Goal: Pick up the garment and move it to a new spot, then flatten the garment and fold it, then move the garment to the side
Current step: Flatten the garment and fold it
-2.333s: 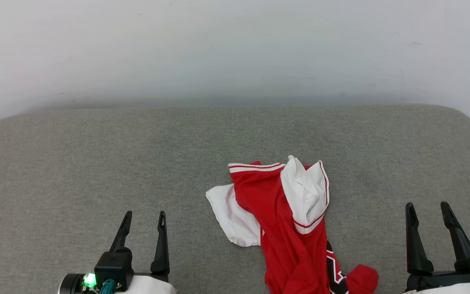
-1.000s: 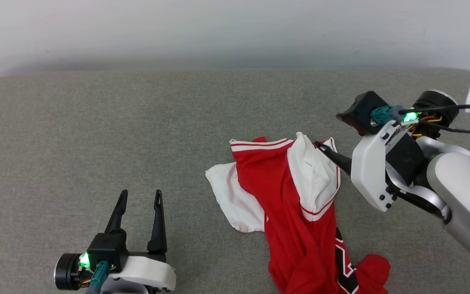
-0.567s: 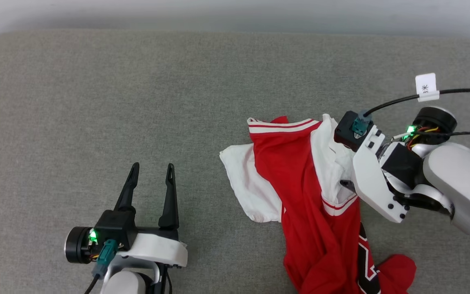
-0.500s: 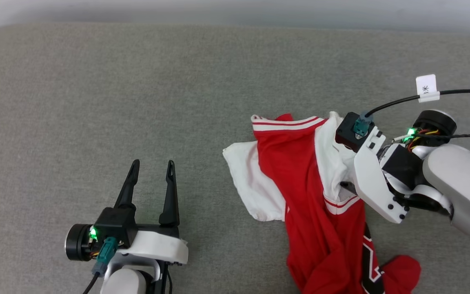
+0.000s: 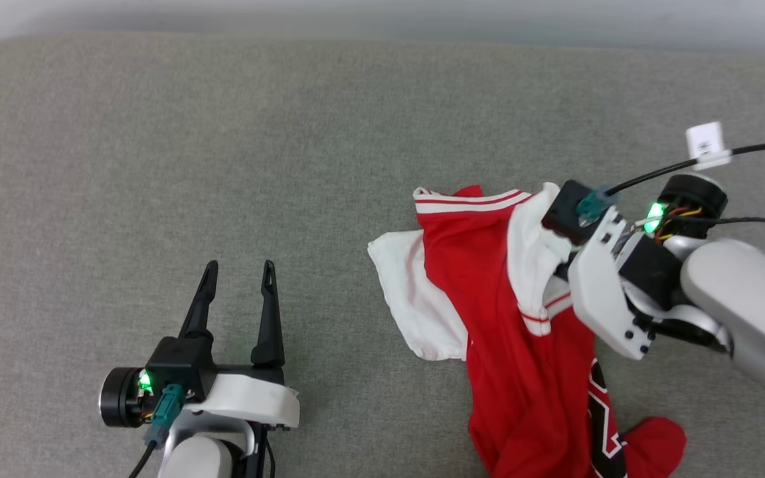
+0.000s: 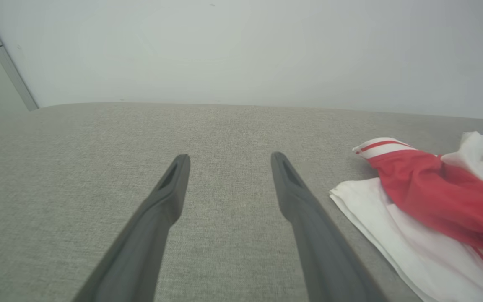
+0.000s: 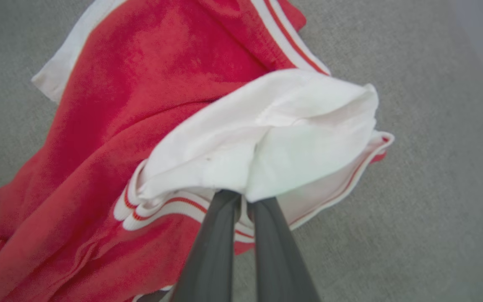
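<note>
We saw the crumpled red garment (image 5: 482, 285), white sleeves striped red, lying on a grey fabric surface (image 5: 223, 166), one sleeve bunched up.

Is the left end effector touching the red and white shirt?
No, the left end effector stands open beside the shirt, with bare grey fabric between them.

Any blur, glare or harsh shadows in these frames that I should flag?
Head view: even, soft light, no hard shadows; the white cable tag is smeared. Left wrist view: the left gripper looks soft up close, the cushion sharp. Right wrist view: the garment is blurred, its white sleeve washed out at the right gripper.
</note>
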Robot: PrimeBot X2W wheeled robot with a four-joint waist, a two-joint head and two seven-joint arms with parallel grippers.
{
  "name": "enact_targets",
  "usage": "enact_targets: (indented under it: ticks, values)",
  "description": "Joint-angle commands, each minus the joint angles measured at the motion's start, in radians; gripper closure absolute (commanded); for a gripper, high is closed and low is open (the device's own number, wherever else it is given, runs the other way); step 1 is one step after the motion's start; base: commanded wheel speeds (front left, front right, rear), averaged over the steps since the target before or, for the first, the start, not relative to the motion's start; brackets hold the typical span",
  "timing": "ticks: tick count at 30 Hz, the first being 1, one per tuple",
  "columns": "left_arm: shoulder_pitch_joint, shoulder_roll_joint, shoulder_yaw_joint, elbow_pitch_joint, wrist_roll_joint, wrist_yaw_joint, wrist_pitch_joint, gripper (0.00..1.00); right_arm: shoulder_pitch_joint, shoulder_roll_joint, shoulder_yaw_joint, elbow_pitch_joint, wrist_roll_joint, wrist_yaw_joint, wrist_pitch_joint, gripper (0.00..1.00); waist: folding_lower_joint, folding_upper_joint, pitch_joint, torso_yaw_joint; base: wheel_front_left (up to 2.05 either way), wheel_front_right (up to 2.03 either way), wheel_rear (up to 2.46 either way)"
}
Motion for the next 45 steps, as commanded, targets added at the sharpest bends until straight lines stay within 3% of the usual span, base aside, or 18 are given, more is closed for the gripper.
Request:
enact_targets:
  ticks: [1, 7, 15, 26, 27, 29, 39, 41, 45]
  values:
    - [0.008, -0.001, 0.002, 0.001, 0.003, 0.004, -0.003, 0.00, -0.016, -0.011, -0.008, -0.003, 0.014, -0.001, -0.020, 1.00, -0.0001, 0.0000, -0.020, -0.012, 0.00, 0.00, 0.00]
    - [0.049, 0.000, 0.022, 0.002, 0.009, 0.008, -0.002, 0.00, 0.059, -0.108, -0.094, -0.049, 0.047, -0.001, -0.178, 1.00, -0.0001, 0.0000, -0.078, -0.046, 0.00, 0.00, 0.00]
    - [0.081, -0.001, 0.036, -0.003, 0.004, 0.003, -0.003, 0.00, 0.301, -0.223, -0.248, 0.002, 0.109, -0.001, -0.261, 1.00, -0.0001, 0.0000, -0.090, -0.079, 0.00, 0.00, 0.00]
    - [0.092, -0.001, 0.042, 0.013, 0.010, 0.004, -0.003, 0.00, 0.623, -0.161, -0.352, 0.190, 0.107, -0.001, -0.299, 1.00, -0.0001, 0.0000, -0.102, -0.086, 0.00, 0.00, 0.00]
    - [0.096, -0.001, 0.046, 0.013, 0.010, 0.005, -0.003, 0.00, 0.635, -0.153, -0.367, 0.189, 0.107, -0.001, -0.311, 0.98, -0.0001, 0.0000, -0.106, -0.089, 0.00, 0.00, 0.00]
    - [0.105, -0.001, 0.052, 0.014, 0.012, 0.007, -0.003, 0.00, 0.644, -0.146, -0.411, 0.189, 0.082, -0.001, -0.353, 0.00, -0.0001, 0.0000, -0.116, -0.096, 0.00, 0.00, 0.00]
    - [0.125, 0.000, 0.071, 0.030, 0.050, -0.016, -0.003, 0.00, 0.727, -0.071, -0.816, 0.138, -0.187, -0.001, -0.568, 0.00, -0.0001, 0.0000, -0.182, -0.130, 0.00, 0.00, 0.00]
    - [0.116, 0.005, 0.076, 0.036, 0.062, -0.028, -0.003, 0.00, 0.754, -0.028, -0.923, 0.098, -0.272, -0.001, -0.598, 0.00, -0.0001, 0.0000, -0.192, -0.136, 0.00, 0.00, 0.00]
    - [0.081, 0.025, 0.085, 0.051, 0.083, -0.048, -0.003, 0.00, 0.830, 0.117, -1.130, -0.034, -0.435, -0.001, -0.645, 0.00, -0.0001, 0.0000, -0.211, -0.142, 0.00, 0.00, 0.00]
